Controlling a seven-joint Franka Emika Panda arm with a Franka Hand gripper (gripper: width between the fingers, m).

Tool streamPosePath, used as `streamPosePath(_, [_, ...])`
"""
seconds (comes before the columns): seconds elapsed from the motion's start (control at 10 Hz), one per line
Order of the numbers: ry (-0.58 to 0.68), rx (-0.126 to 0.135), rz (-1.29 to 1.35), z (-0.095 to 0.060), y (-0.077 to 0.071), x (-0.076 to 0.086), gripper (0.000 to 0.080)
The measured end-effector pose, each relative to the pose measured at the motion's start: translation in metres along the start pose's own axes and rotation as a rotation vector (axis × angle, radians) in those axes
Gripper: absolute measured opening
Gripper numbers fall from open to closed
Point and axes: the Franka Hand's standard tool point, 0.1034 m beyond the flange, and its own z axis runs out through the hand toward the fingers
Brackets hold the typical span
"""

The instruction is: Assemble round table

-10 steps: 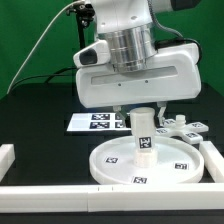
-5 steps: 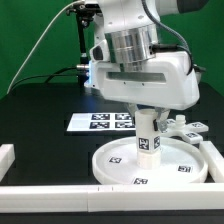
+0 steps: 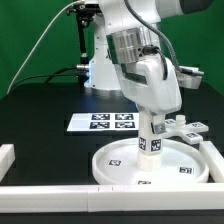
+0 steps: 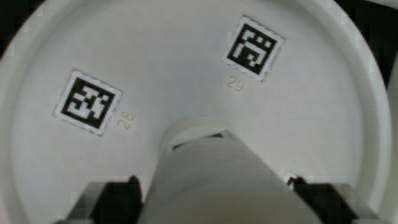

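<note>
The large white round disc [image 3: 150,166] lies flat on the black table near the front wall, with square tags on its top. The short white cylinder leg [image 3: 150,140] stands upright on the middle of the disc. My gripper [image 3: 150,122] is shut on the leg's upper part from above. In the wrist view the leg [image 4: 214,180] runs down between my two dark fingertips [image 4: 121,195] onto the disc [image 4: 160,60]. The small cross-shaped foot piece [image 3: 186,131] lies on the table at the exterior view's right, behind the disc.
The marker board [image 3: 104,122] lies flat behind the disc. A long white border wall [image 3: 60,197] runs along the front, with a short end wall [image 3: 7,156] at the exterior view's left. The arm's base [image 3: 100,70] stands at the back.
The wrist has turned about the upright leg over the last second, so the broad hand body now faces sideways. The leg has stayed standing on the disc's middle.
</note>
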Motion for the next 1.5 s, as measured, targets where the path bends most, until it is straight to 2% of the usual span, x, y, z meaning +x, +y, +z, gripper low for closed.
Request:
streamPosePath(0.1, [0.001, -0.013, -0.175, -0.003, 0.000, 0.003, 0.0492])
streamPosePath(0.2, [0.004, -0.014, -0.346, -0.009, -0.002, 0.011, 0.0618])
streamPosePath(0.3, [-0.007, -0.041, -0.536, -0.015, -0.006, 0.012, 0.0640])
streamPosePath(0.7, [-0.009, -0.051, -0.848, -0.013, -0.004, 0.011, 0.0649])
streamPosePath(0.8, [-0.004, -0.068, -0.990, -0.012, -0.004, 0.010, 0.0649])
streamPosePath(0.9, [0.008, -0.107, -1.189, -0.011, -0.004, 0.006, 0.0649])
streamPosePath(1.1, [-0.005, -0.139, -1.462, -0.009, -0.002, 0.004, 0.0649])
streamPosePath(1.3, [-0.022, -0.150, -1.660, -0.009, -0.002, 0.011, 0.0649])
streamPosePath(1.5, [-0.025, -0.150, -1.698, -0.009, -0.001, 0.016, 0.0649])
